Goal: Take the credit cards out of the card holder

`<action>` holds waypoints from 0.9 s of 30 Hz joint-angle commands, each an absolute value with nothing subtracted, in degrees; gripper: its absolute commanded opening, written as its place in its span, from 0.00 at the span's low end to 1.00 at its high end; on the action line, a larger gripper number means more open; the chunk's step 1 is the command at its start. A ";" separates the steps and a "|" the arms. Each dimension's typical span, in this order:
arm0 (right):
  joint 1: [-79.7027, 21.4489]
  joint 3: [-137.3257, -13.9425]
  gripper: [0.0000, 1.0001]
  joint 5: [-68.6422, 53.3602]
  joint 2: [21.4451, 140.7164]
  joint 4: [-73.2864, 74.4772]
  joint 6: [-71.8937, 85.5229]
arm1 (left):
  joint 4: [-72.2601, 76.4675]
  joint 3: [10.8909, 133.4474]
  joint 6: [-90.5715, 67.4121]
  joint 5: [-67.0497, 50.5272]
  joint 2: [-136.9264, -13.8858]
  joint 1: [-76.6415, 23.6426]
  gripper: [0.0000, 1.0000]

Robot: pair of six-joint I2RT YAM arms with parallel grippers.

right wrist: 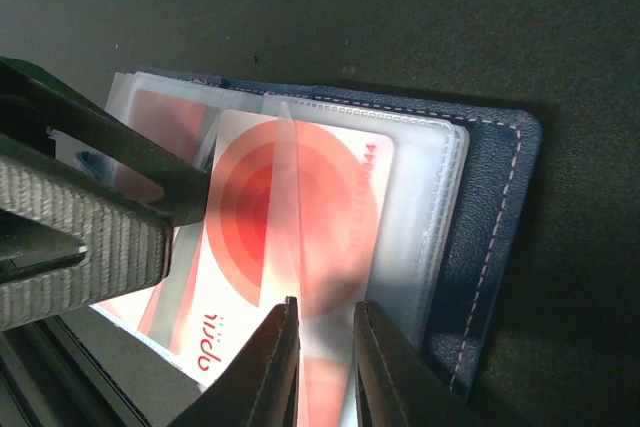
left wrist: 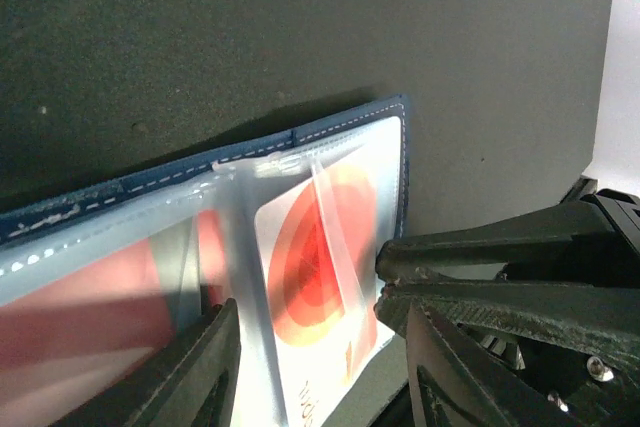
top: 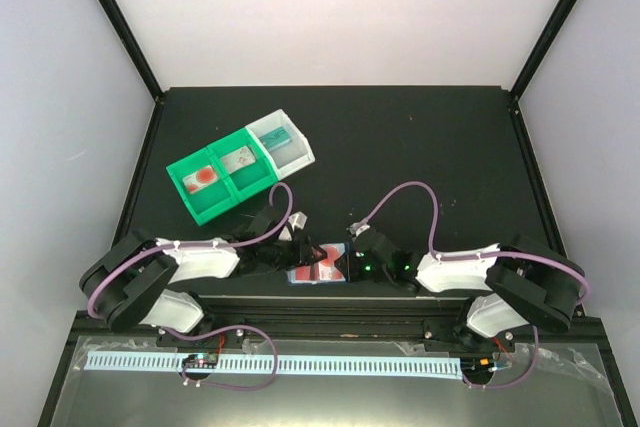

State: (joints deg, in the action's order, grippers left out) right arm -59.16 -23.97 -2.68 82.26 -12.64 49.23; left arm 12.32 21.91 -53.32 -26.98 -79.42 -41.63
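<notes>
— Top external first: where is the card holder point(top: 320, 269)?

— It lies flat and opened on the black table point(top: 430, 157), by the near edge. It sits between the left gripper point(top: 298, 249) and the right gripper point(top: 352, 260), well apart from the green compartment tray point(top: 205, 215). The jaws are too small to read here.

— Left wrist view?

— Its own jaws stand wide apart, straddling a credit card point(left wrist: 305, 282) with red-orange rings. The card lies in a clear pocket below the stitched blue cover point(left wrist: 300, 135). The jaws hold nothing that I can see. The right arm's fingertips point(left wrist: 392, 265) show at the right, pinched almost together on a thin clear leaf.

— Right wrist view?

— The jaws are nearly closed on that upright clear pocket leaf point(right wrist: 290, 187), with the card point(right wrist: 250, 227) flat beneath it.

— How will the card handle?

— Light, thin, stiff and slick, I'd judge, while the pocket is floppy film. It is best taken by its exposed short edge and slid out along the pocket. The holder should be pinned down, or it may come along too.
</notes>
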 commanded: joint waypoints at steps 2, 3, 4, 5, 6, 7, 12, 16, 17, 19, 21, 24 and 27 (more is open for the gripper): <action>-59.32 -20.79 0.19 -1.66 83.18 -12.03 50.92 | 16.98 21.27 -53.09 -26.08 -82.91 -41.23 0.44; -59.33 -20.67 0.19 -1.73 83.07 -12.33 50.90 | 18.11 21.01 -53.49 -26.55 -83.41 -41.22 0.42; -59.26 -20.58 0.19 -1.77 83.01 -12.45 50.87 | 19.39 20.74 -53.85 -26.92 -83.80 -41.26 0.40; -59.27 -20.57 0.19 -1.69 82.97 -12.43 50.85 | 20.33 20.54 -54.36 -27.14 -84.12 -41.23 0.36; -59.28 -20.63 0.19 -1.69 82.99 -12.44 50.77 | 20.99 20.42 -54.68 -27.34 -84.38 -41.22 0.34; -59.32 -20.57 0.19 -1.67 82.97 -12.53 50.72 | 21.49 20.39 -54.87 -27.59 -84.52 -41.25 0.33; -59.28 -20.03 0.19 -2.06 83.06 -13.66 50.86 | 21.79 20.57 -54.77 -28.14 -84.62 -41.27 0.12; -59.33 -19.80 0.19 -1.61 82.80 -13.54 50.91 | 20.97 20.28 -54.26 -27.10 -83.58 -41.24 0.02; -59.28 -19.78 0.19 -1.65 82.84 -13.58 50.95 | 20.78 20.27 -53.99 -27.00 -83.39 -41.25 0.02; -59.33 -19.86 0.19 -1.68 83.09 -13.69 50.94 | 20.66 20.35 -53.23 -27.36 -83.19 -41.14 0.02; -59.28 -19.80 0.19 -1.67 83.46 -13.86 50.93 | 20.57 20.19 -52.95 -27.76 -82.79 -41.13 0.02; -59.28 -19.61 0.19 -1.92 83.88 -14.51 51.09 | 19.68 19.94 -52.98 -27.89 -81.17 -41.20 0.02; -59.26 -19.43 0.19 -1.87 83.98 -14.93 51.18 | 16.99 19.95 -52.52 -26.43 -79.17 -41.17 0.02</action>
State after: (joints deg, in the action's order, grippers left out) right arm -59.16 -21.32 -2.68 82.39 -18.09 50.70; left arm 20.27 20.43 -54.37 -28.29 -81.73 -41.36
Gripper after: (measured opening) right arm 0.186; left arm 0.017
